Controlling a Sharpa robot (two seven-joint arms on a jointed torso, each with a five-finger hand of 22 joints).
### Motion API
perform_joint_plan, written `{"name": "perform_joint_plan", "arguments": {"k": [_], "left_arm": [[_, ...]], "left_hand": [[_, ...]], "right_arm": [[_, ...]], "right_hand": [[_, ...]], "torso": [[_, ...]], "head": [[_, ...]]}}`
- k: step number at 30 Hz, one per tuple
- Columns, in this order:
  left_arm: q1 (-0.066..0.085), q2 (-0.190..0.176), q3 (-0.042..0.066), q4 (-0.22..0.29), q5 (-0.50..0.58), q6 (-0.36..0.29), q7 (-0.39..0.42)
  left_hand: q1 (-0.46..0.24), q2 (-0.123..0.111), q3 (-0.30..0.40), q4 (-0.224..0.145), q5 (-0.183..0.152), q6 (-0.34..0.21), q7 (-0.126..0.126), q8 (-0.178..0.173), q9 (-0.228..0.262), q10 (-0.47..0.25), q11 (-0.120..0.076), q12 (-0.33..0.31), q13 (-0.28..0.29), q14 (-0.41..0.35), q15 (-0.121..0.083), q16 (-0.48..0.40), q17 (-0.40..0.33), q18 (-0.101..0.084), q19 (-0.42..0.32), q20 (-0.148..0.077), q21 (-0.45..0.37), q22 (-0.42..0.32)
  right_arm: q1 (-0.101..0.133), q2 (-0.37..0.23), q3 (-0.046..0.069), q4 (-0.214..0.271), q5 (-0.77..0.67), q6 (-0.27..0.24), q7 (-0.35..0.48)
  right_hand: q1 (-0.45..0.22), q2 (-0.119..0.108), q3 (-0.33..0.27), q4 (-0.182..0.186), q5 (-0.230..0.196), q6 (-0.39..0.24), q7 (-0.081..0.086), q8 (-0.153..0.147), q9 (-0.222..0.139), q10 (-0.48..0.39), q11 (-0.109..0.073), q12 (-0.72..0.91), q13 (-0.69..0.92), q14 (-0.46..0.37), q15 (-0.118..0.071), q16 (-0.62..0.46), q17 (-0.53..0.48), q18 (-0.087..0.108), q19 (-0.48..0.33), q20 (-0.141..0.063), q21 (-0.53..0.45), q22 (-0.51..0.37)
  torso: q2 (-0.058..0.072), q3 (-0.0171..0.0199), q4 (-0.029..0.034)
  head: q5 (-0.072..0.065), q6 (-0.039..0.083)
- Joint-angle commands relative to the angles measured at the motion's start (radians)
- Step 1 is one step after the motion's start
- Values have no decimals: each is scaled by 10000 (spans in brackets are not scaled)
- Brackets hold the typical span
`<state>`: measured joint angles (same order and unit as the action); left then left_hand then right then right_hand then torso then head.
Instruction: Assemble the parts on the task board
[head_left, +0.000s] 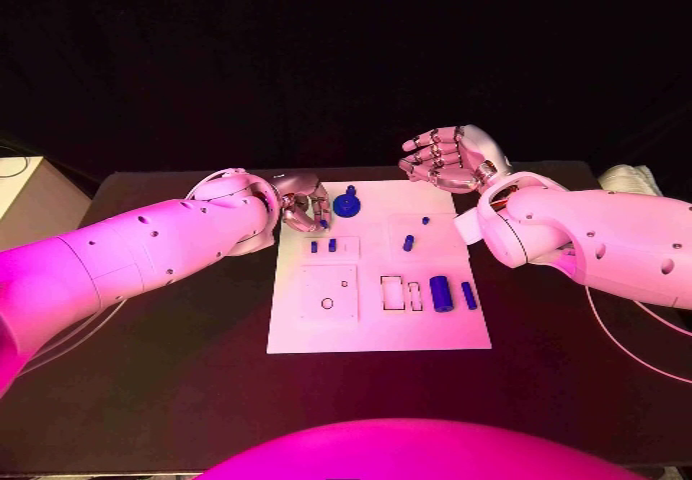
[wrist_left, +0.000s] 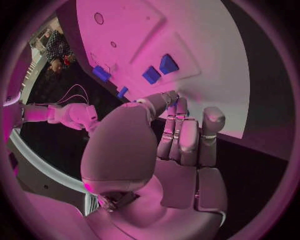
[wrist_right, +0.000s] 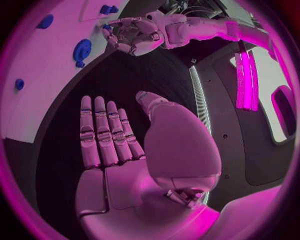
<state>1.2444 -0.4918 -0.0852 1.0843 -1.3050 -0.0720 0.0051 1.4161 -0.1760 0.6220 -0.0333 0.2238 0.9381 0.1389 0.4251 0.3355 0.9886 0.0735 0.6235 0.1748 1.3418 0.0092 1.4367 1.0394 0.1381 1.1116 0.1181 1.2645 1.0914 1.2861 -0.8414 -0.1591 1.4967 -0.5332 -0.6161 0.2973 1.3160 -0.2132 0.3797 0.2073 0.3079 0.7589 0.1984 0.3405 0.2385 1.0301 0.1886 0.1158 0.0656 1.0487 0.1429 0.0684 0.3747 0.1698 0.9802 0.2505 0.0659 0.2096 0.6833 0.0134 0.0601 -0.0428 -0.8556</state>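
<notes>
Above the task board (head_left: 378, 330), both robot hands: left (head_left: 303, 203) curled, right (head_left: 450, 158) flat.

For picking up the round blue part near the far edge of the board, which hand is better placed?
Probably the left. The left hand is over the board's far left corner, right beside the round blue part, fingers curled toward it. The right hand is open beyond the board's far edge, farther away.

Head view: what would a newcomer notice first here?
The white task board in the middle of the black table, dotted with small blue parts. The left robot hand hovers at the board's far left corner beside a round blue part; the right robot hand hangs open beyond its far edge.
</notes>
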Motion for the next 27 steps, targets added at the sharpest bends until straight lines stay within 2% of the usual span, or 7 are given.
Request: {"name": "perform_joint_plan", "arguments": {"k": [1, 10, 22, 27], "left_arm": [[4, 64, -18, -17, -33, 188, 20], [3, 147, -49, -70, -25, 246, 41], [-5, 378, -102, -428, -35, 339, 9], [-7, 437, -111, -529, -48, 368, 5]], "left_hand": [[-92, 41, -39, -31, -6, 55, 6, -3, -2, 69, -28, -53, -12, 48, -20, 35, -9, -90, 37, -10, 17, -1], [-92, 47, -38, -39, -3, 65, 5, -14, -1, 80, -29, -67, -12, 51, -22, 35, -5, -92, 44, -11, 20, 6], [-89, 52, -36, -46, -2, 74, 3, -23, 1, 89, -30, -77, -11, 61, -23, 40, 16, -90, 38, -12, 15, 0], [-89, 52, -36, -46, -2, 74, 3, -23, 1, 89, -30, -77, -11, 61, -23, 40, 16, -90, 38, -12, 15, 0]], "right_arm": [[-3, 7, 5, 15, -27, 135, 58], [-3, 4, 5, 18, -27, 131, 61], [-3, 16, 5, 17, -27, 135, 66], [-3, 19, 5, 14, -27, 137, 67]], "right_hand": [[-44, 65, -37, 9, 54, -37, 560, -44, -10, -60, 22, -31, -12, -15, 3, -7, -11, 136, -60, 6, 6, -10], [-44, 65, -37, 9, 54, -37, 560, -44, -10, -60, 22, -31, -12, -15, 3, -7, -11, 136, -60, 6, 6, -10], [-44, 65, -37, 9, 54, -37, 560, -44, -10, -60, 22, -31, -12, -15, 3, -7, -11, 136, -60, 6, 6, -10], [-44, 65, -37, 9, 54, -37, 560, -44, -10, -60, 22, -31, -12, -15, 3, -7, -11, 136, -60, 6, 6, -10]], "torso": [[5, 2, -11], [-1, 1, 5], [10, -6, -13], [4, -5, 3]], "head": [[8, 6], [-13, -9], [-12, -9], [-25, -35]]}}
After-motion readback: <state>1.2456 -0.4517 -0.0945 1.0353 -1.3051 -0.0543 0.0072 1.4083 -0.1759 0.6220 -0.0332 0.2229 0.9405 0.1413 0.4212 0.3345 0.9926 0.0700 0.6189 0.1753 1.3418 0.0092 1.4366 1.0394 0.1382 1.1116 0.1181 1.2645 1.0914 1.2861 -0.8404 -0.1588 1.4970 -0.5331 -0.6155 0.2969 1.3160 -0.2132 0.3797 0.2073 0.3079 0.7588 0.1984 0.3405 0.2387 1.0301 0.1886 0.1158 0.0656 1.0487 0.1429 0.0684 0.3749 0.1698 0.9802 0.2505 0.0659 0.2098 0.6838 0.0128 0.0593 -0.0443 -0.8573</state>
